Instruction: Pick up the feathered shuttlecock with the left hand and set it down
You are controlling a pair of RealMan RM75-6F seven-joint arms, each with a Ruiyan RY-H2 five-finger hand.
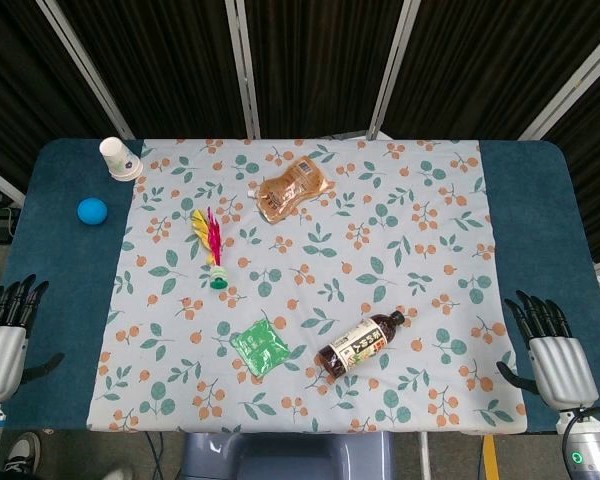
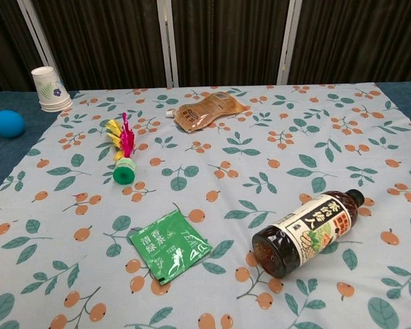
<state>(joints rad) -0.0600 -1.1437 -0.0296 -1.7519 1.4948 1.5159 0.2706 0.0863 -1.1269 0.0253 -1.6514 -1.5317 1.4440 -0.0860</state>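
- The blue table (image 1: 65,300) carries a pale cloth printed with orange berries and green leaves (image 1: 420,240).
- The left hand (image 1: 2,335) hovers above the near left edge, fingers straight and apart, holding nothing; the right hand (image 1: 552,355) hovers likewise above the near right edge.
- A dark brown drink bottle with a printed label (image 2: 308,232) lies on its side, near right.
- The feathered shuttlecock (image 2: 122,156) lies left of centre on the cloth, well apart from both hands: yellow and magenta feathers pointing far, round green base nearer.
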